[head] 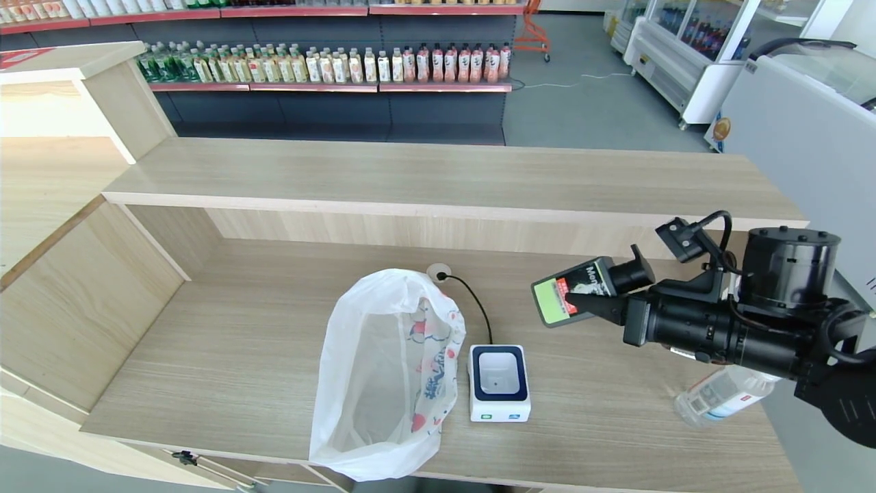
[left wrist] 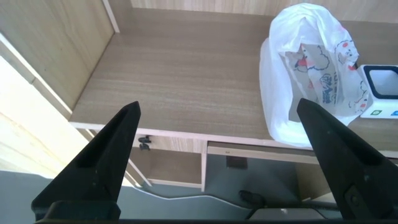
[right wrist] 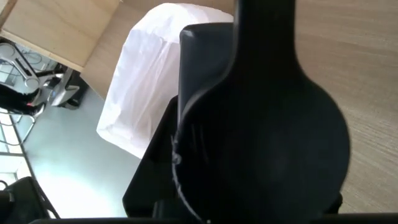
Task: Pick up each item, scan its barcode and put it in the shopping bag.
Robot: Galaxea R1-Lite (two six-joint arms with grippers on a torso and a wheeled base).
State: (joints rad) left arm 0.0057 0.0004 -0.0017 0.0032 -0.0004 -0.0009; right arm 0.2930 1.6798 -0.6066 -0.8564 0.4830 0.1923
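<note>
Right gripper (head: 582, 299) pinches a small box (head: 564, 294), held in the air above the counter (head: 239, 356), to the right of the scanner (head: 499, 381). Left gripper (left wrist: 219, 106) is spread wide, off the counter's near edge, left of the bag (head: 383, 370). Bag stands open just beside the scanner's left side. Bottle (head: 718, 397) stands on the counter under the right arm.

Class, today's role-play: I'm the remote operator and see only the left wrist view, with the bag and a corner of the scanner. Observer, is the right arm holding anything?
Observer: Yes. The right gripper is shut on a small box, held in the air to the right of the scanner.
Operator: Any items waiting on the counter?
Observer: One clear bottle stands upright near the counter's right end, beneath that arm.
</note>
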